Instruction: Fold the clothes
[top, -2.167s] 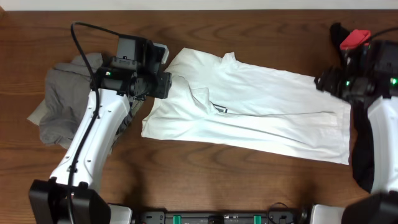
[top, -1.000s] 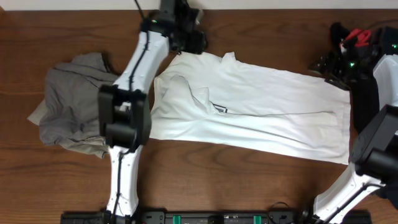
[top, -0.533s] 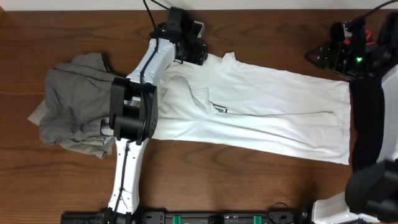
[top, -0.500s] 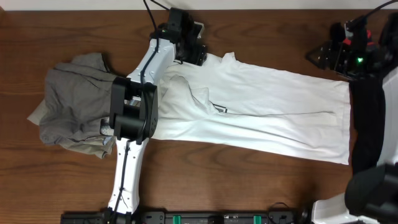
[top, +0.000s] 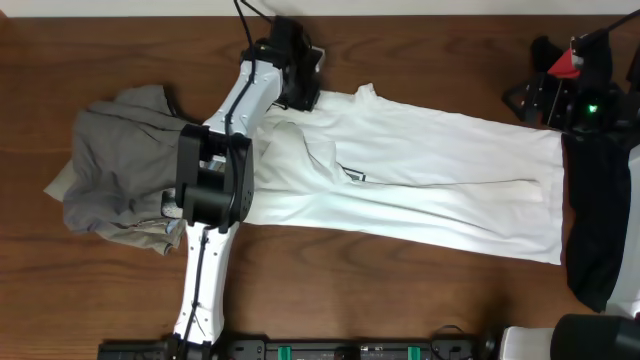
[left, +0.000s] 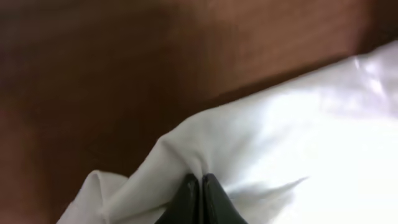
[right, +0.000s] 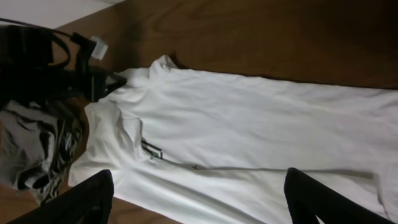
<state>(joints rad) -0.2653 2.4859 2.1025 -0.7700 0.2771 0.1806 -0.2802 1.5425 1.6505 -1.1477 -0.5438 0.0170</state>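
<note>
The white T-shirt (top: 420, 190) lies spread across the middle of the table, partly folded, with a bit of dark print (top: 352, 175) showing at a crease. My left gripper (top: 302, 95) is at its far left corner, and the left wrist view shows the black fingertips together, shut on a pinched ridge of white T-shirt cloth (left: 249, 143); the left gripper (left: 200, 182) sits at that ridge. My right gripper (top: 518, 100) hovers above the shirt's far right corner. In the right wrist view the right gripper (right: 199, 174) stands open over the T-shirt (right: 249, 118), holding nothing.
A crumpled grey-khaki pile (top: 115, 170) lies at the left, also seen as grey-khaki cloth (right: 31, 149). Black cloth (top: 590, 220) hangs along the right edge. Bare wood table (top: 330, 300) shows in front of the shirt.
The left gripper has come down onto the shirt's far left corner and closed on the cloth. The right gripper has risen and opened wider.
</note>
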